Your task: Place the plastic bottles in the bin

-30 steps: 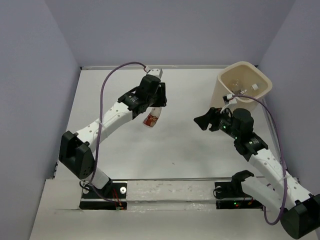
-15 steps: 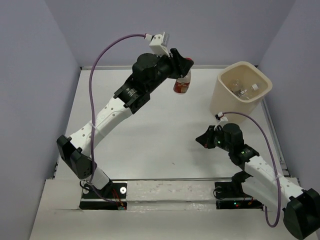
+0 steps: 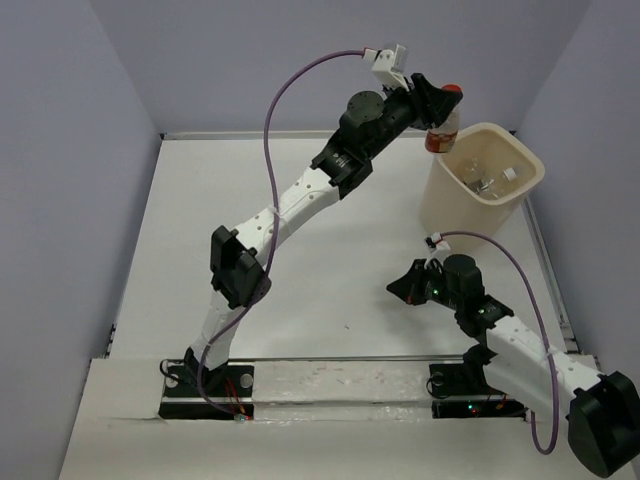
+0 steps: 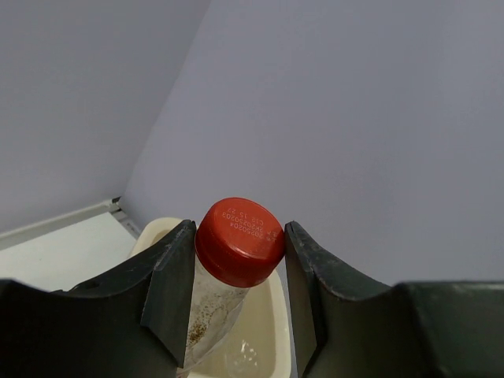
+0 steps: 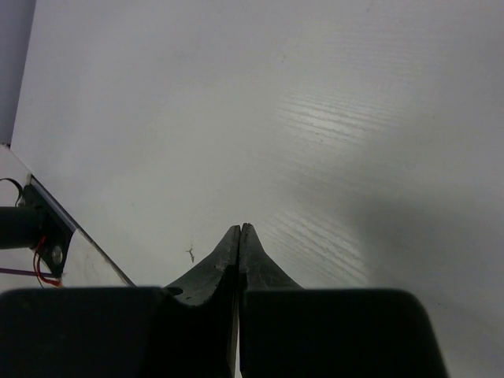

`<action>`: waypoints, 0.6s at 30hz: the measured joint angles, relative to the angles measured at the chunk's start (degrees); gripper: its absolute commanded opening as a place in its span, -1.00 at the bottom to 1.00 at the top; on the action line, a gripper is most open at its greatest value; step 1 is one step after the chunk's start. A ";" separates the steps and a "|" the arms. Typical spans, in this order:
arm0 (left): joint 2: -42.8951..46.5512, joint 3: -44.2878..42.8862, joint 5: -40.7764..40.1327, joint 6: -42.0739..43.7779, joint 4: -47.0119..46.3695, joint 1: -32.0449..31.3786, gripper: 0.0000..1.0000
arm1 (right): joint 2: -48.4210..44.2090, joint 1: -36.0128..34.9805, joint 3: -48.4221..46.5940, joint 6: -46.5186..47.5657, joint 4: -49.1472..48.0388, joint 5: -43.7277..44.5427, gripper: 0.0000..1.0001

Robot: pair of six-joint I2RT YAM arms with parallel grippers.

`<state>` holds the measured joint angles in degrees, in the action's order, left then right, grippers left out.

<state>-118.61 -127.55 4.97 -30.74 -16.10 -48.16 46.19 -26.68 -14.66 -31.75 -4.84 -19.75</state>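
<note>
A: Left hand (image 3: 428, 108) clamped on a plastic bottle (image 4: 214, 309) just under its red cap (image 4: 239, 240), high over the bin (image 3: 446, 200), at its left rim.
B: Handling?
A: Looks light, thin-walled, slick, crushable. Neck is the stiff spot, so grip's right. Right hand (image 5: 239, 233) pinched closed, empty, over tabletop (image 3: 340, 270).
B: Others?
A: Clear bottles (image 3: 485, 182) inside the bin.
</note>
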 measured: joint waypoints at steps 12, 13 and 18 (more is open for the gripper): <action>-15.30 -12.94 1.38 -3.56 -8.72 -2.43 -0.92 | 0.35 -1.97 0.24 -0.04 -1.14 -0.85 -1.00; -16.24 -13.49 1.88 -3.89 -9.14 -2.49 -0.84 | 0.72 -2.19 0.24 -0.04 -1.29 -0.85 -1.00; -18.08 -13.46 3.54 -4.68 -9.49 -2.80 -0.36 | 2.23 -2.75 0.11 -0.02 -2.16 -0.83 -1.00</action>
<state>-136.68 -141.01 8.51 -35.42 -25.58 -50.96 48.42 -29.43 -14.55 -31.77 -7.01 -20.58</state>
